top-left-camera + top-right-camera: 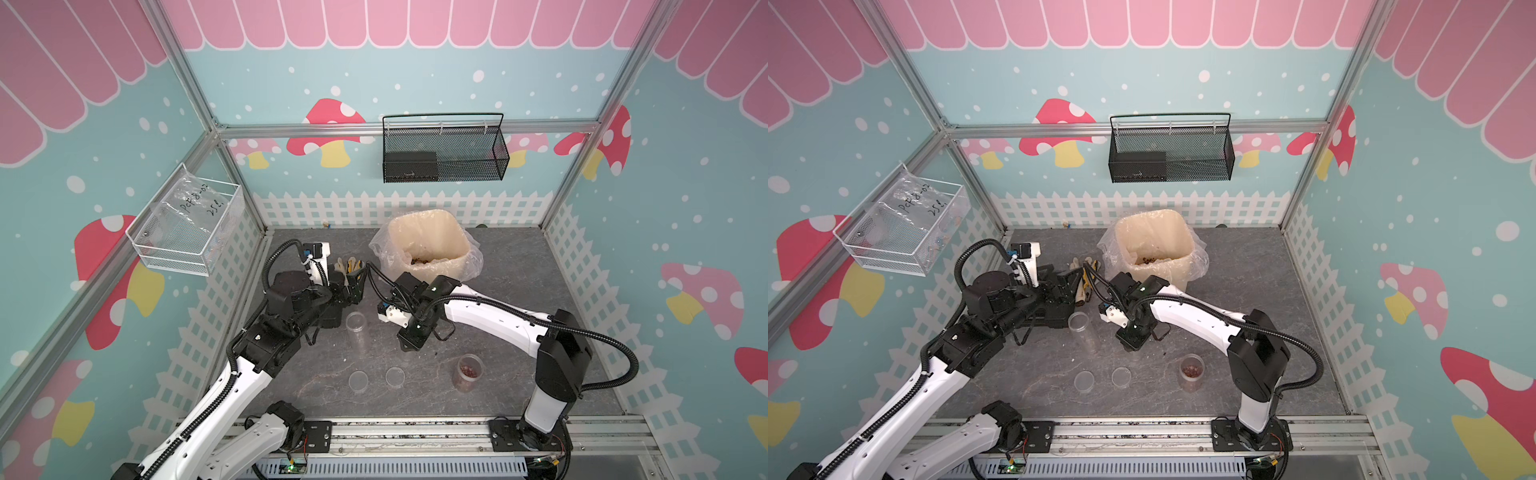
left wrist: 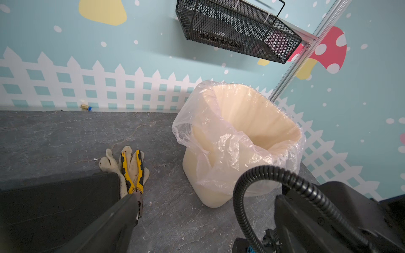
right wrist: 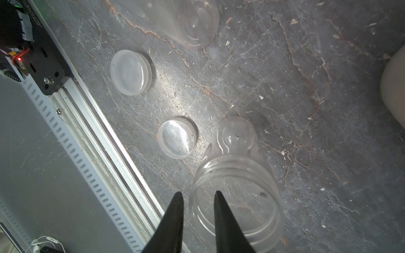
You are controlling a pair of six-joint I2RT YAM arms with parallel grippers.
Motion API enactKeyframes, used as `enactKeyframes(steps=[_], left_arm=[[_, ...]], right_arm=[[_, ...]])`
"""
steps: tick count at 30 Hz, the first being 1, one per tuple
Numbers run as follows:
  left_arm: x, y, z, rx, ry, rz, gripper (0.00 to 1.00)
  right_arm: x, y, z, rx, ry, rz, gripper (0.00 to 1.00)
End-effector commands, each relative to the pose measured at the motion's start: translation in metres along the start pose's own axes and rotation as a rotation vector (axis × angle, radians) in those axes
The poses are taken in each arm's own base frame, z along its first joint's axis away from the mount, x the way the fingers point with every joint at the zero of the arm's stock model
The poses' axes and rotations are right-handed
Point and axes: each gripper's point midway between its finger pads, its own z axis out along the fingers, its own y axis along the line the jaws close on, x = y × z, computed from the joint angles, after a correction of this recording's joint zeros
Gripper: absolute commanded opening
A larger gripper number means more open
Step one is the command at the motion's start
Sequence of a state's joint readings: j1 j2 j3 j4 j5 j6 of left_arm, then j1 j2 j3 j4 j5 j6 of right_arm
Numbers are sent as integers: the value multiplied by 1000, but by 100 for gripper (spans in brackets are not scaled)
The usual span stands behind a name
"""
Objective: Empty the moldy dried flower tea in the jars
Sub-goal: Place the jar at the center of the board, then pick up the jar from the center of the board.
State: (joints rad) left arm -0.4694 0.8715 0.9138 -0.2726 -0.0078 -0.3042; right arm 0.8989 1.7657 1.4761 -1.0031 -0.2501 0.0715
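Your next move turns on the full jar [image 1: 469, 372]: it stands upright, long axis vertical, on the worktop [image 1: 498, 270], off to the right gripper's [image 3: 198, 193] right and closer to the base rail, apart from it with nothing between them. The right arm is clearly the nearer one to it, while the left arm sits on the left side of the scene. That jar holds the remaining dried flower tea [image 1: 468, 370], and it looks capped, though you should not take that as certain from above. For now the right gripper hangs over the short empty jar [image 3: 238, 175], its jaws a little apart and straddling the rim, one inside and one outside; the right wrist view shows gaps on both sides of the wall, so nothing is pinched. The left gripper [image 1: 354, 282] is spread wide and empty, pointing toward the pliers [image 2: 132, 173] lying on a glove [image 2: 109, 162]. Count three jars: the full one, the short empty one and a tall empty jar [image 1: 356, 328] standing open just beside the left gripper. Two loose lids [image 1: 359, 380] lie flat near the rail. There is one lined bin [image 1: 428, 232] at the back, with reddish bits already in its bottom.
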Motion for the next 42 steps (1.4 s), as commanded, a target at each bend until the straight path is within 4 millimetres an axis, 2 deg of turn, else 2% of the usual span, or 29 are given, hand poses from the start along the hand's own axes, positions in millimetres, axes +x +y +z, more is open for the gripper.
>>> enactKeyframes(steps=[1,9,13,18,23,28,34,35,42], left_arm=[[2,6,-3,-21,-7,29,100],[3,9,-3,-35,-11,41,100],[3,10,-5,-37,-22,51,100],[7,0,-7,26,-19,89,100],[15,-28,-12,192,7,147,100],[23,-50,-18,329,41,166,100],[30,-58,-17,375,69,157,100],[30,-59,-17,380,71,156,100],[29,-60,-17,390,69,152,100]], right_arm=[[-6,4,-6,1,-2,-48,29],[-35,7,-43,49,-170,-88,38],[-45,5,-73,107,-290,-94,46],[-36,7,-109,153,-433,-62,55],[-1,6,-120,175,-486,25,61],[47,-1,-105,181,-438,168,67],[105,-8,-87,197,-347,386,72],[114,-9,-85,198,-337,427,76],[159,-13,-56,223,-180,557,79]])
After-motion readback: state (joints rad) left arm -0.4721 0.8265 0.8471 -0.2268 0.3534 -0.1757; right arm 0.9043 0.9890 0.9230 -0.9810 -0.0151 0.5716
